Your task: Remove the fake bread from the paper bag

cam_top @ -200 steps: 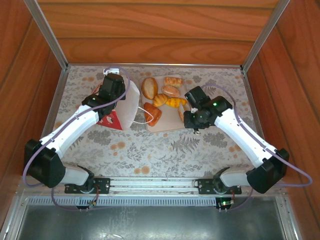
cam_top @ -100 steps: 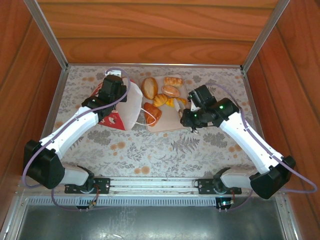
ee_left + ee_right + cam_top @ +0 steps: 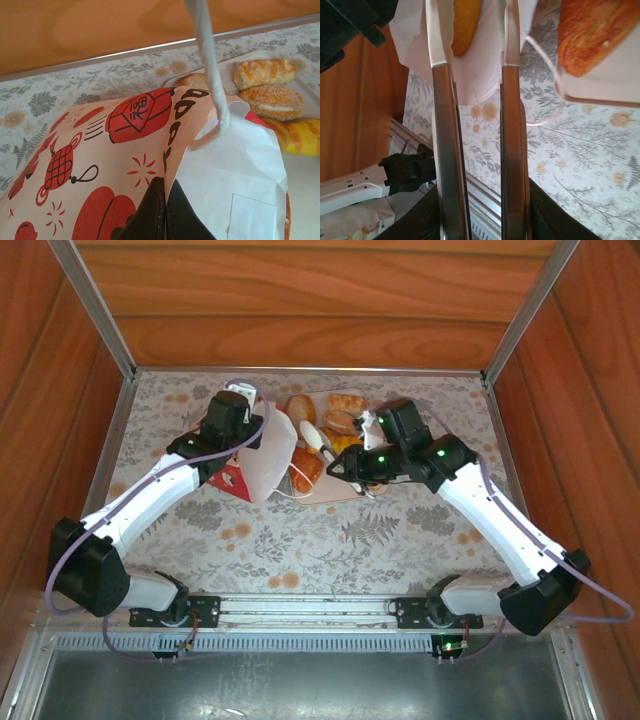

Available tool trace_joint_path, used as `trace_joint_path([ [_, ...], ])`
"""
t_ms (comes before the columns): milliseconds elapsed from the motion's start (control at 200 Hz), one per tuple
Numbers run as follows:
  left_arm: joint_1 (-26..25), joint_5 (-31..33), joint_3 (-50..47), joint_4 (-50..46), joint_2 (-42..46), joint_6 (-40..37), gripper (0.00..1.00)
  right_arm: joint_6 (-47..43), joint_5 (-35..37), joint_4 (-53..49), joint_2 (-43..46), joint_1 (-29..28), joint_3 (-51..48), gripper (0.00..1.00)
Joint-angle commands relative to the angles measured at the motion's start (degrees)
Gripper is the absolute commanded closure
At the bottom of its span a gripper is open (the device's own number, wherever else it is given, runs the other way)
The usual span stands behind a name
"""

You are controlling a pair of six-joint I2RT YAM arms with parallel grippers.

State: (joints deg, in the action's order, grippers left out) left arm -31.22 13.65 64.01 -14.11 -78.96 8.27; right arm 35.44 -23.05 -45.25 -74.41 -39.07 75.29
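Paper bag [image 3: 262, 455], red and white, is pinched at its rim by the left claw [image 3: 164, 212], fully closed, and tipped toward the tray [image 3: 342, 490]. The right claw [image 3: 472, 15] holds a pair of tongs over the tray beside the bag, one bread [image 3: 465, 20] seen between the tong arms, not visibly gripped. Other breads [image 3: 345, 405] lie on the tray.

The left hand [image 3: 164, 215] has its dark fingers pinched together on the top edge of the paper bag [image 3: 115, 150], between the red-printed face and the white side; a white cord handle [image 3: 207, 60] rises from the bag; beyond it, fake bread [image 3: 272, 101] lies on a pale tray [image 3: 305, 190] on the floral bench [image 3: 60, 95].
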Motion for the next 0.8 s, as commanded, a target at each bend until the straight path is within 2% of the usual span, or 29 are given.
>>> trace_joint_path([
  [0, -1.56, -1.55, 1.92, 1.58, -0.64, -3.12, 1.0, 1.46, -3.26, 3.56, -3.08, -2.51, 0.3, 0.62],
  [270, -2.68, -2.01, 2.27, 2.58, 0.99, -6.93, 1.0, 2.13, -2.12, 5.53, -11.91, -5.38, 2.75, 0.62],
  [440, -3.03, -2.91, 0.79, 4.87, 2.17, -9.28, 1.0, 1.98, 0.63, 6.04, -18.02, -6.01, 7.52, 0.62],
  [615, -3.01, -4.47, -2.52, 11.11, 3.55, -12.48, 1.0, 1.76, 2.84, 6.25, -23.89, -6.87, 12.12, 0.62],
  [795, -3.05, -3.54, -1.28, 11.48, 2.31, -13.51, 1.0, 2.54, 6.67, 6.02, -27.94, -7.34, 14.92, 0.61],
])
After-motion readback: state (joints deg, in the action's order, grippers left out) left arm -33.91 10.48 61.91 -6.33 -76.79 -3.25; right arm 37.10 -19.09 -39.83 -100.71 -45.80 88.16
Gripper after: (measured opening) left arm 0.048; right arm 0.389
